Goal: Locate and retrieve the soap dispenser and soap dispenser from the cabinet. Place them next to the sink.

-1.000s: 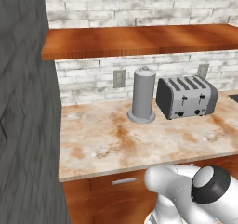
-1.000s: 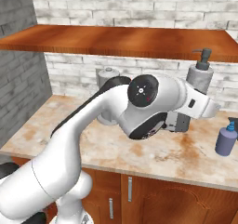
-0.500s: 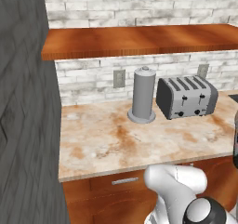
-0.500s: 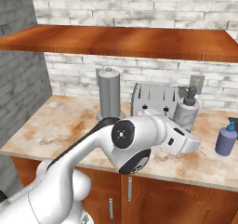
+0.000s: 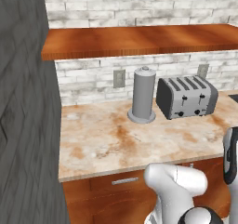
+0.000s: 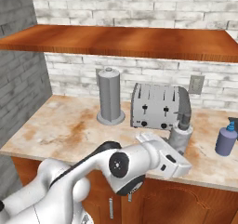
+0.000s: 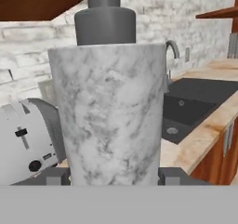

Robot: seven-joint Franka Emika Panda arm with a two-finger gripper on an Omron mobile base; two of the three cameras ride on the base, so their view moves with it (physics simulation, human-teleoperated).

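Note:
The speckled grey soap dispenser (image 6: 179,138) with its black pump (image 6: 184,121) stands upright between my fingers, low over the counter in front of the toaster's right end. My gripper (image 6: 178,146) is shut on its body. In the hand view the marbled bottle (image 7: 109,116) is very close, with a dark fingertip (image 7: 55,176) on each side of its base. I cannot tell whether its bottom touches the counter. The blue-purple soap dispenser (image 6: 226,140) stands on the counter to the right. The sink (image 7: 190,102) with its faucet (image 7: 173,49) lies beyond. The cabinet shelf (image 6: 116,42) overhead is bare.
A grey toaster (image 6: 155,106) and a taller plain grey cylinder (image 6: 110,102) stand at the back of the marbled counter (image 6: 65,125). A dark grey panel (image 5: 25,107) walls off the left. Reddish-brown drawer fronts (image 5: 121,183) run under the counter edge.
The arm has brought the grey soap dispenser down from shelf height to counter level, forward and right of the toaster. The blue-purple bottle has stayed put.

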